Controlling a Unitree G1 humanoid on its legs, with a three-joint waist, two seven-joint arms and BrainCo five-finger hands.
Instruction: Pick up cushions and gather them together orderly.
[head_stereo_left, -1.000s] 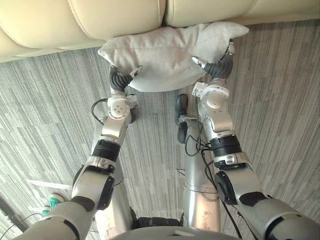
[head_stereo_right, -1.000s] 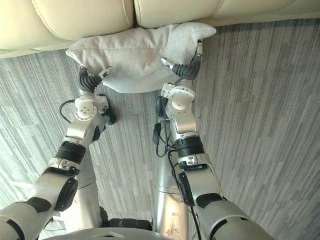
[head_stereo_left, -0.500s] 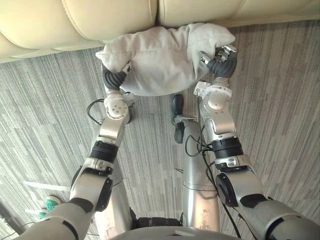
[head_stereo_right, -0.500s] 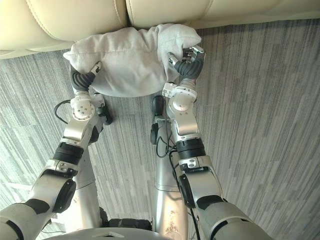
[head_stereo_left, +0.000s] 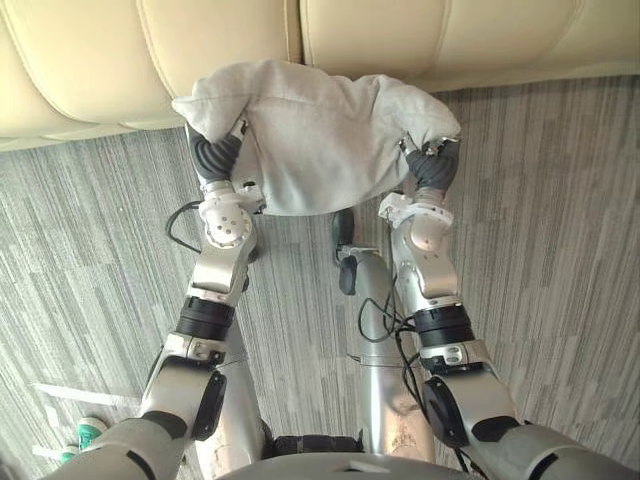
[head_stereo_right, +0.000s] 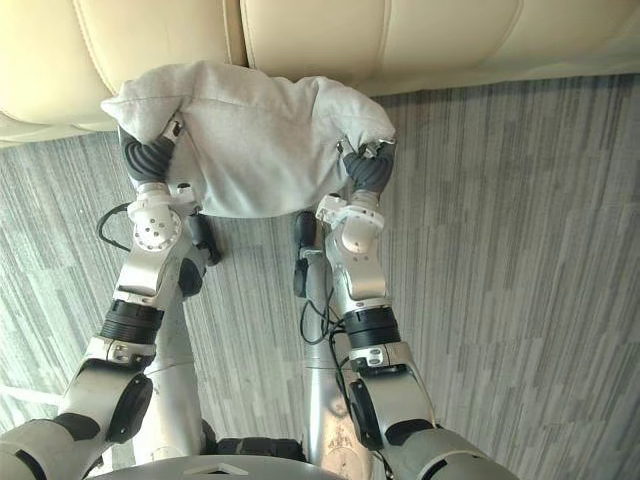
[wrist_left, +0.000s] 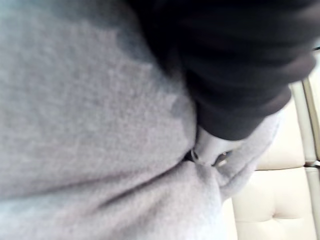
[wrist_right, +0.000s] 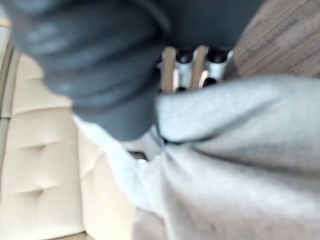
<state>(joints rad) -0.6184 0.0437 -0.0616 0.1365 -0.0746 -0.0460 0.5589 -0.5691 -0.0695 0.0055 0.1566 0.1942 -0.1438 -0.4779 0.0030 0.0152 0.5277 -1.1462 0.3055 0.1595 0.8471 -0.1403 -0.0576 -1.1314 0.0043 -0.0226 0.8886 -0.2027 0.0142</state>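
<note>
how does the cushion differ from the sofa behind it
The cushion is grey, fuzzy cloth; the sofa is cream and smooth. The cushion is crumpled, gripped at each end by the left hand and right hand; the sofa shows taut, stitched panels. Both look padded.

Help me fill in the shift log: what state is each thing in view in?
grey cushion: bunched, held by both ends in front of the sofa.
left hand: shut on the cushion's left end.
right hand: shut on the cushion's right end.
cream sofa: its front edge partly behind the cushion.
</note>
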